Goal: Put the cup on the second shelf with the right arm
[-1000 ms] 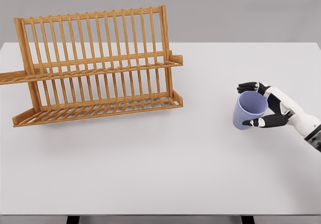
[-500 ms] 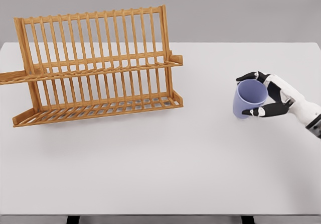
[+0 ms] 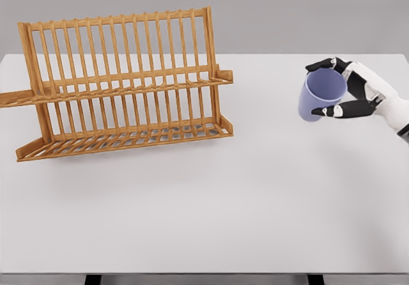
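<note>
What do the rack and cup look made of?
Rack: looks like wood, orange-brown slats with faint grain, slight sheen. Cup, held in the right hand: smooth, matte, uniform lavender, so plastic or glazed ceramic; a render can't settle which.

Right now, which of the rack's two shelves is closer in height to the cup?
The upper shelf, the slatted tier running across the wooden rack's middle. The purple cup, held tilted in the right hand, sits level with it in view; the lower shelf lies well below.
</note>
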{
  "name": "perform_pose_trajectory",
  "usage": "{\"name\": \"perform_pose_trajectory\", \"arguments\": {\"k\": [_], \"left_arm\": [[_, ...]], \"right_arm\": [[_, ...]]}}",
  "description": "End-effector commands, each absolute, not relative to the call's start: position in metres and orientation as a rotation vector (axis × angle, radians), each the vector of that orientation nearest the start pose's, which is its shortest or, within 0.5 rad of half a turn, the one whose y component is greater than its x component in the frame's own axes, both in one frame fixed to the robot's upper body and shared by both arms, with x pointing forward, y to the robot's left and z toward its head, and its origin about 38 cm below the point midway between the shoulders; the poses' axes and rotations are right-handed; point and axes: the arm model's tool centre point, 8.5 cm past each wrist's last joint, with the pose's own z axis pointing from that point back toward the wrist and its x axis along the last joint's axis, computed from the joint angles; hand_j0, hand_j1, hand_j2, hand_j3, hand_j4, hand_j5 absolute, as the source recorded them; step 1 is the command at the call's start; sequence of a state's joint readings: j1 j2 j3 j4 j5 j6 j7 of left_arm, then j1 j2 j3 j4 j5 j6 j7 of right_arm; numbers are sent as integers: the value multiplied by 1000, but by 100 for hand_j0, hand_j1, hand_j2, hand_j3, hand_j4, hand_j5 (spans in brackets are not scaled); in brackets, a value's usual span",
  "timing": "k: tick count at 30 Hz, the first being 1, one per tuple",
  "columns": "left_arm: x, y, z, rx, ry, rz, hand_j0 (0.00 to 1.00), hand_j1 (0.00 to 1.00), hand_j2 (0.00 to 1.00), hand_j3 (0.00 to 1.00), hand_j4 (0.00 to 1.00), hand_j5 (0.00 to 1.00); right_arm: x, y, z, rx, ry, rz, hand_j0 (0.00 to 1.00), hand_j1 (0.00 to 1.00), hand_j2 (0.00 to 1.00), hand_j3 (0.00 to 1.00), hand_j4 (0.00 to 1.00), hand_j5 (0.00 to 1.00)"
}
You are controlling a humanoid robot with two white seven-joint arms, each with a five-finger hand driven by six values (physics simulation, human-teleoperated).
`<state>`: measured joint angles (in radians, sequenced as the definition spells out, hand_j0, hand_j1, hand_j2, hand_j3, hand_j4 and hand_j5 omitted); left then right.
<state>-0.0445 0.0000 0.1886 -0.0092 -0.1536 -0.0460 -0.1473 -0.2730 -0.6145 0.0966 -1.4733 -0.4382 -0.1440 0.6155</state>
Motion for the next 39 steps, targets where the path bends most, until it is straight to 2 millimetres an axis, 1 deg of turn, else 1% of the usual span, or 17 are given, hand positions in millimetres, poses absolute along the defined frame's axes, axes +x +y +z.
{"name": "perform_pose_trajectory", "arguments": {"k": [1, 9, 12, 16, 18, 19, 23, 27, 29, 32, 34, 36, 39], "left_arm": [[37, 260, -261, -58, -103, 23, 100, 100, 100, 100, 100, 100], [37, 260, -261, -58, -103, 23, 100, 100, 100, 100, 100, 100], [37, 260, -261, -58, -103, 23, 100, 100, 100, 100, 100, 100], [37, 260, -261, -58, -103, 23, 100, 100, 100, 100, 100, 100], [37, 260, -261, -60, -103, 23, 100, 100, 100, 100, 100, 100], [37, 260, -261, -58, -103, 23, 100, 100, 100, 100, 100, 100], [37, 260, -261, -58, -103, 23, 100, 100, 100, 100, 100, 100], [37, 260, -261, -58, -103, 23, 100, 100, 100, 100, 100, 100], [37, 260, -261, -60, -103, 23, 100, 100, 100, 100, 100, 100], [37, 260, -261, -58, -103, 23, 100, 100, 100, 100, 100, 100], [37, 260, -261, -60, -103, 23, 100, 100, 100, 100, 100, 100], [37, 260, -261, -58, -103, 23, 100, 100, 100, 100, 100, 100], [38, 260, -261, -58, -105, 23, 100, 100, 100, 100, 100, 100]], "right_arm": [[415, -357, 196, 241, -1668, 781, 60, 60, 60, 60, 60, 60], [426, -354, 216, 232, -1704, 786, 60, 60, 60, 60, 60, 60], [431, -349, 222, 241, -1715, 785, 60, 60, 60, 60, 60, 60], [440, -340, 238, 239, -1757, 803, 60, 60, 60, 60, 60, 60], [443, -335, 241, 242, -1771, 805, 60, 60, 60, 60, 60, 60], [445, -333, 246, 244, -1786, 806, 60, 60, 60, 60, 60, 60], [448, -331, 250, 238, -1792, 818, 60, 60, 60, 60, 60, 60], [457, -317, 266, 235, -1814, 865, 60, 60, 60, 60, 60, 60], [461, -307, 271, 247, -1818, 887, 60, 60, 60, 60, 60, 60], [463, -300, 270, 259, -1809, 907, 60, 60, 60, 60, 60, 60], [469, -291, 260, 270, -1798, 896, 60, 60, 60, 60, 60, 60], [474, -281, 267, 263, -1816, 910, 60, 60, 60, 60, 60, 60], [478, -275, 272, 272, -1830, 907, 60, 60, 60, 60, 60, 60]]}}
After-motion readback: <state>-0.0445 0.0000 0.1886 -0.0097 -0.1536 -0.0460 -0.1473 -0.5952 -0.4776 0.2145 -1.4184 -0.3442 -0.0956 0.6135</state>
